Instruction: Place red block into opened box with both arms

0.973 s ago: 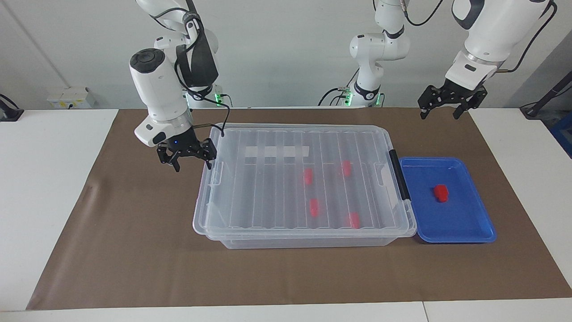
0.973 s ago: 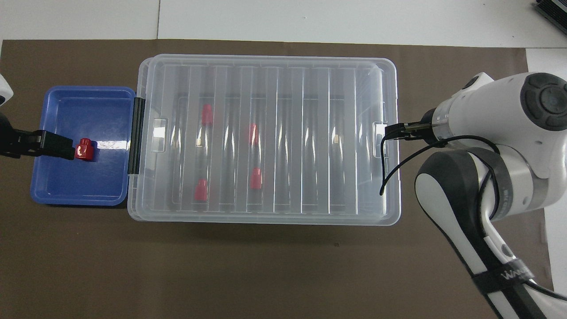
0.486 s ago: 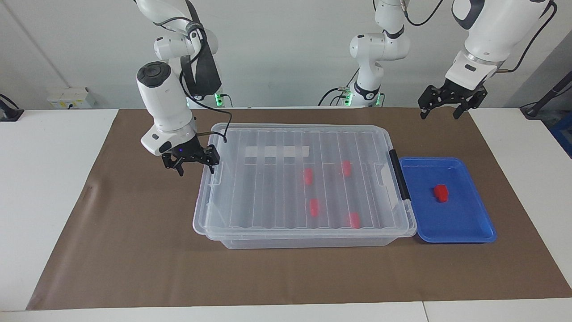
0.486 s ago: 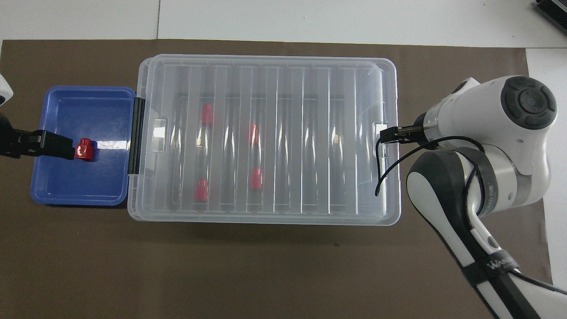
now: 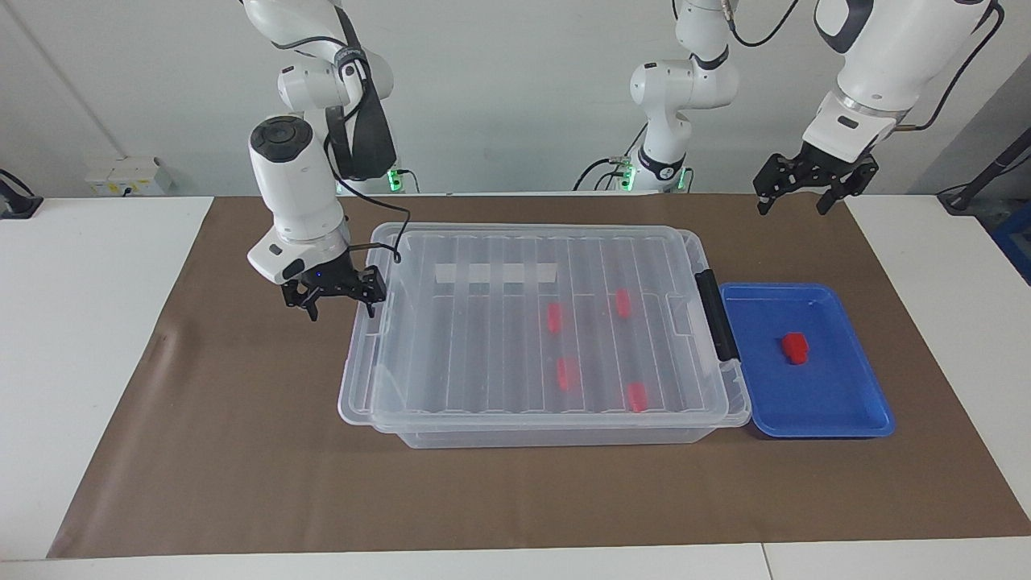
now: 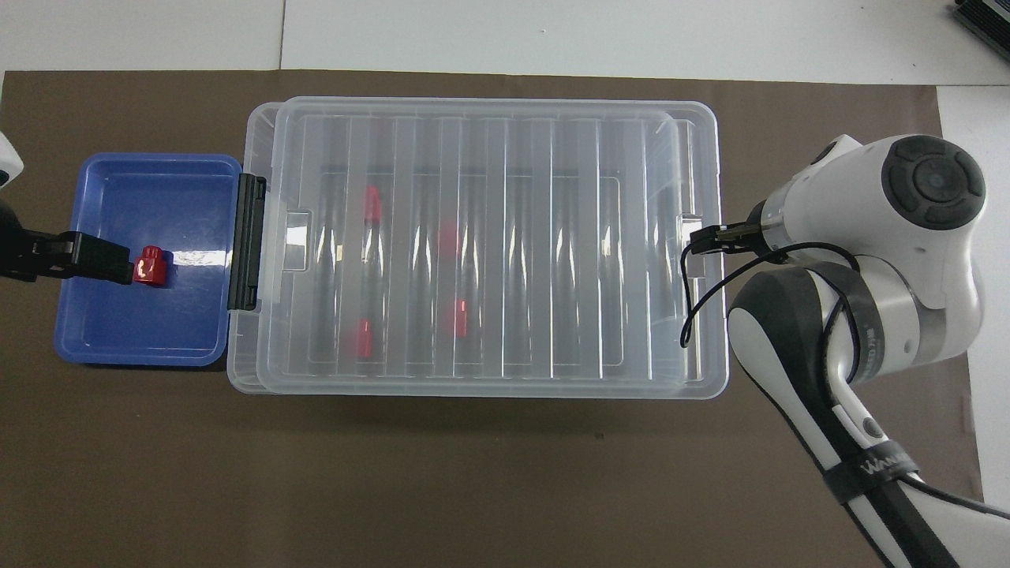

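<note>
The box (image 5: 556,431) stands mid-worktop on a brown mat (image 5: 242,451). Its ribbed lid (image 5: 483,354) lies on top, skewed, overhanging the rim at the right arm's end. A white label strip (image 5: 495,274) shows through the lid on the robots' side, and a black clip handle (image 5: 709,314) sits at the end toward the left arm. Four red blocks lie inside the box, seen through the lid: two nearer the robots (image 5: 554,317) (image 5: 623,302) and two farther from them (image 5: 566,372) (image 5: 637,395).

Just beside the handle end of the box sits a shallow blue tray (image 5: 846,403). The red block (image 5: 794,347) lies alone in it, about the middle, clear of the walls.

The right end effector (image 5: 338,296) hangs low at the lid's end toward the right arm, its fingers apart, one fingertip right at the lid's edge tab; whether it touches the tab I cannot tell. The left end effector (image 5: 793,197) is raised high over the tray, fingers apart and holding nothing. In the overhead view it (image 6: 102,264) overlaps the tray beside the red block (image 6: 151,265).
</note>
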You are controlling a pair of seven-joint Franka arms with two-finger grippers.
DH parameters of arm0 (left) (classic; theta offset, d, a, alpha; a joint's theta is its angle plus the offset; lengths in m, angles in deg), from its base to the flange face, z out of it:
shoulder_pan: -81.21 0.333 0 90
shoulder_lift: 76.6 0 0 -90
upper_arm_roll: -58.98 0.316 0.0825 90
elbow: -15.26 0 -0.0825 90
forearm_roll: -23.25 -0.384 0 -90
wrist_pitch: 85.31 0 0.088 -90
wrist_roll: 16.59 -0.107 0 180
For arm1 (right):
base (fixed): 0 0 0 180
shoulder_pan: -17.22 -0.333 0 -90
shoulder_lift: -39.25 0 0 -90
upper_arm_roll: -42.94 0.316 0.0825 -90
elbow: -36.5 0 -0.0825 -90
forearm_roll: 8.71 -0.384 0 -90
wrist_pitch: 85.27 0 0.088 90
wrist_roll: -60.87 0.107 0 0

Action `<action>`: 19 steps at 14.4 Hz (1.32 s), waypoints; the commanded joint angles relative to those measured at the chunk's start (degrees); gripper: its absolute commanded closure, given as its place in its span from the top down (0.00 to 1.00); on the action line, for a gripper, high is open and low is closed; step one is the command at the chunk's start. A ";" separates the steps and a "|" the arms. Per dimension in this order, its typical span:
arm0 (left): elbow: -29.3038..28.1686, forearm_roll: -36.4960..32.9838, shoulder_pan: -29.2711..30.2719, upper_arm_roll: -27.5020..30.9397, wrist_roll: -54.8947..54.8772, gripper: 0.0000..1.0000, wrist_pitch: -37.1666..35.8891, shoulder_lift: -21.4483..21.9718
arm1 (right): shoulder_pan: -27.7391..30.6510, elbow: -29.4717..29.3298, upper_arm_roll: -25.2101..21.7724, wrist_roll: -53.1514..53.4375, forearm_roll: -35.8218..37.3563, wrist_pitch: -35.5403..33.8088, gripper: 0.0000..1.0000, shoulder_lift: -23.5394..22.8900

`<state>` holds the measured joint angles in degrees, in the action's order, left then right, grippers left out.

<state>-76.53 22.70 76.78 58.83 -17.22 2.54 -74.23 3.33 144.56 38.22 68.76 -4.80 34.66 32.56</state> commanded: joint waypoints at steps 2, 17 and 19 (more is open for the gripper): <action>-0.32 0.73 -1.02 0.77 0.90 1.00 0.47 0.53 | 2.55 0.22 0.42 0.10 3.37 0.22 1.00 -0.43; -0.94 0.73 -0.93 0.77 0.90 1.00 0.56 0.89 | 7.39 -0.13 0.24 -1.13 3.91 -3.38 1.00 0.36; -0.94 0.73 -0.94 0.77 0.98 1.00 0.47 0.89 | 7.48 -0.22 0.24 -1.57 3.91 -3.91 1.00 0.36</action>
<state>-76.55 22.70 76.78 58.83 -17.19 2.54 -74.23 9.81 144.22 38.18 68.45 -2.63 32.06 32.79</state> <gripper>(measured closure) 0.000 0.000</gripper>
